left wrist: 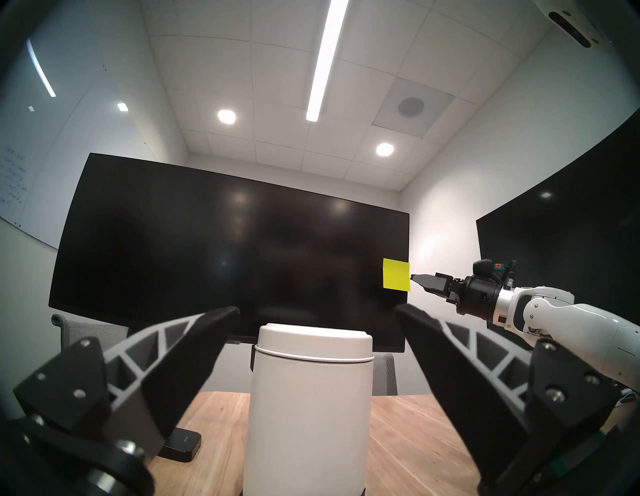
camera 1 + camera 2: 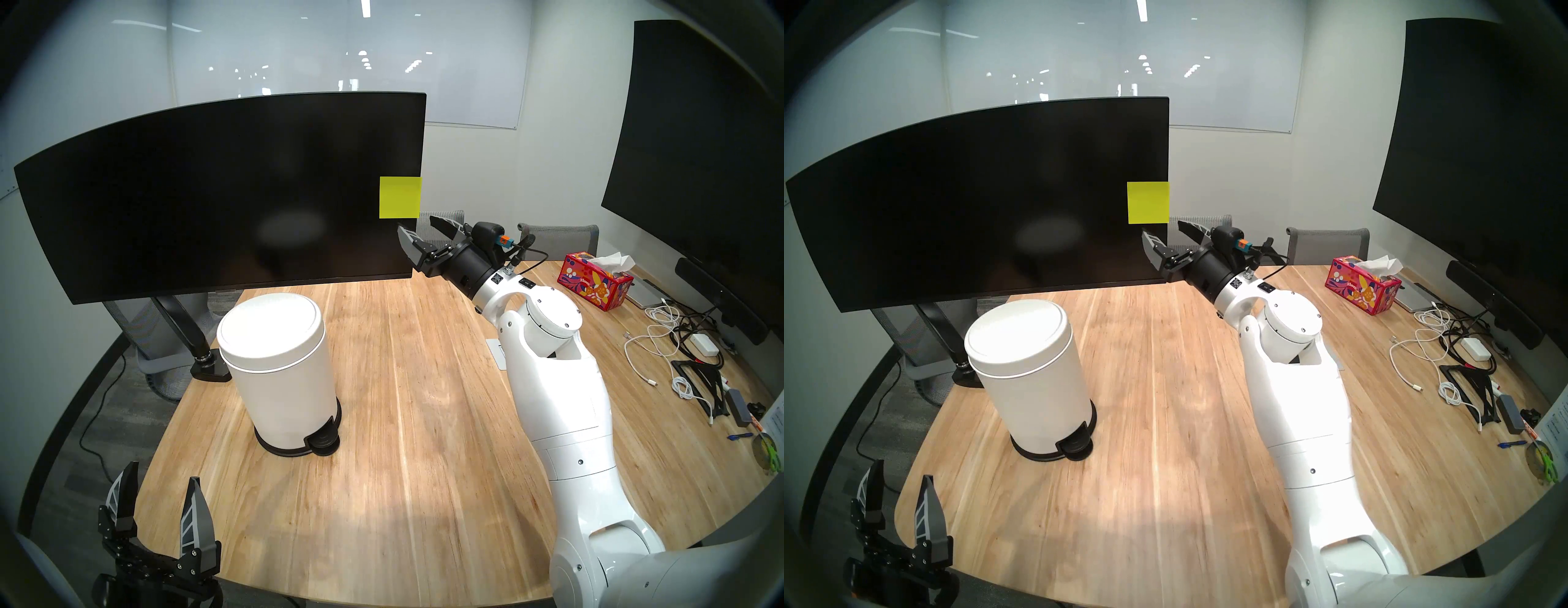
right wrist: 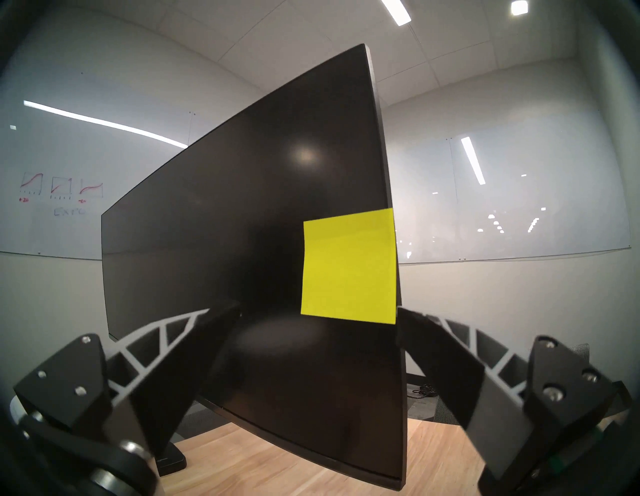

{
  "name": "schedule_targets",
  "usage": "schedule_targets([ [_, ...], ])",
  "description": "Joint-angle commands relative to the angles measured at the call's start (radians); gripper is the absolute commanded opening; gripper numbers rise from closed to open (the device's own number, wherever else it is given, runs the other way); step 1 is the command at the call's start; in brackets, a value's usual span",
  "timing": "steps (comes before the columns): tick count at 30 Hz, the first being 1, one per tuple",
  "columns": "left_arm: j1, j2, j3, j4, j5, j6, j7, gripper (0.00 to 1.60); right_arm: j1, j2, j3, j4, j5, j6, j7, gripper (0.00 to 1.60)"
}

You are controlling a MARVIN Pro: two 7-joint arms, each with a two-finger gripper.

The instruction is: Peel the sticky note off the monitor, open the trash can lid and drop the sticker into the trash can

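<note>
Down at the near left corner, the left pincer (image 2: 163, 486) hangs just off the table (image 2: 403, 424) edge, its two dark fingers spread wide with nothing between them, pointing toward the trash can (image 2: 280, 382). That white pedal bin stands upright on the wood, black base ring and foot pedal (image 2: 324, 441) facing the near side. The trash can lid (image 2: 270, 329) sits flat and fully down on it, so whatever is inside cannot be seen. Just behind the bin, the black arm stand (image 2: 186, 327) clamps at the table's far left edge and carries the monitor (image 2: 220, 195), a wide dark screen that overhangs the lid.

Moving right along the screen, there it is: the sticky note (image 2: 400, 197), bright yellow-green, stuck flat against the monitor's right edge, a little below mid-height. From the right wrist view it fills the middle of the frame (image 3: 349, 266), its right side level with the bezel edge.

Right below it, the right pincer (image 2: 420, 231) is raised off the table with its jaws apart, one finger in front of the screen's lower right corner, the other past the edge. It holds nothing and sits just under the note, not touching it.

Further right, a red floral tissue box (image 2: 596, 280) has a white tissue poking out of its top, and loose cables (image 2: 662, 339) lie beneath the larger black display (image 2: 695, 161).
</note>
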Motion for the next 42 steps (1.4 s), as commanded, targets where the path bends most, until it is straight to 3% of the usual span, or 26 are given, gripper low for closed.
schedule_targets([
  [1, 0.015, 0.005, -0.009, -0.016, -0.006, -0.003, -0.054, 1.6, 0.073, -0.025, -0.017, 0.009, -0.004, -0.005, -0.008, 1.6],
  [11, 0.017, 0.003, -0.021, -0.012, -0.027, -0.003, -0.067, 1.6, 0.079, -0.028, -0.033, 0.026, -0.004, -0.015, -0.016, 1.6],
  [27, 0.021, 0.0, -0.019, -0.013, -0.039, -0.003, -0.085, 1.6, 0.058, -0.006, -0.001, -0.002, 0.008, -0.009, -0.018, 1.6],
  [42, 0.035, -0.001, -0.032, -0.021, -0.051, -0.003, -0.088, 1.6, 0.105, -0.033, -0.02, 0.058, -0.001, -0.009, -0.026, 1.6],
])
